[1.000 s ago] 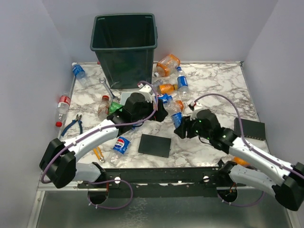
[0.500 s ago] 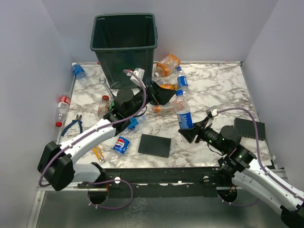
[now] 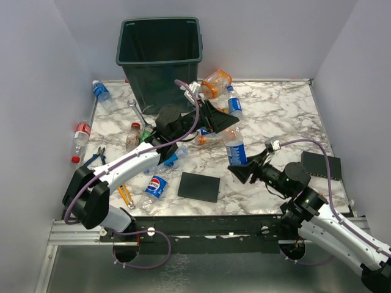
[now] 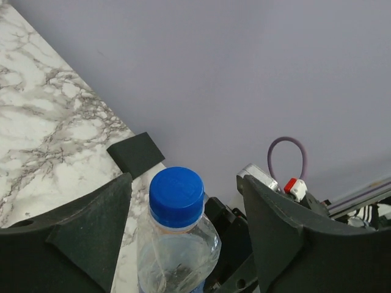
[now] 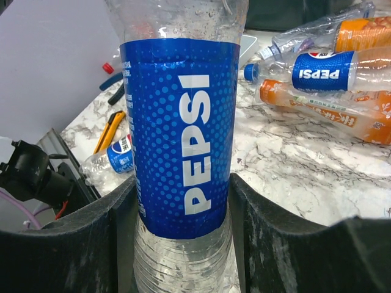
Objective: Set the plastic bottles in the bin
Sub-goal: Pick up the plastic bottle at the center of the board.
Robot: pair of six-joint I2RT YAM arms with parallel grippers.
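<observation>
Room: pale grey-lilac walls on three sides, and a white table (image 3: 281,110) veined with grey marble.
Bin (image 3: 160,58): dark green plastic, square and rimmed, tapering downward. It stands at the far edge, left of centre.
Held bottle (image 5: 183,128): clear ribbed plastic with a glossy blue Pepsi label and a blue cap. It is upright over the table's middle right, well apart from the bin.
Right gripper (image 3: 240,173): clamped on the held bottle's lower body, with one matte black finger pressed to each side of the label.
Left gripper (image 4: 184,182): fingers spread wide around the held bottle's cap, with a gap on each side.
Top view only: the other bottles lie scattered on the table. An orange bottle (image 3: 215,82) lies just right of the bin, a red-label bottle (image 3: 79,135) at the left edge and a crushed Pepsi bottle (image 3: 157,184) near the front. A flat black plate (image 3: 199,186), a wrench (image 3: 137,112) and blue-handled pliers (image 3: 94,160) also lie on the table.
Left wrist view only: the cap is seen from above, between the foam-like finger pads, with bare wall behind and a second plate (image 4: 137,153) at the table's edge.
Right wrist view only: the label lettering is readable. Behind it, a Pepsi bottle (image 5: 324,70) lies beside an orange-label bottle (image 5: 330,116), and a yellow-handled tool (image 5: 110,131) sits at the left.
</observation>
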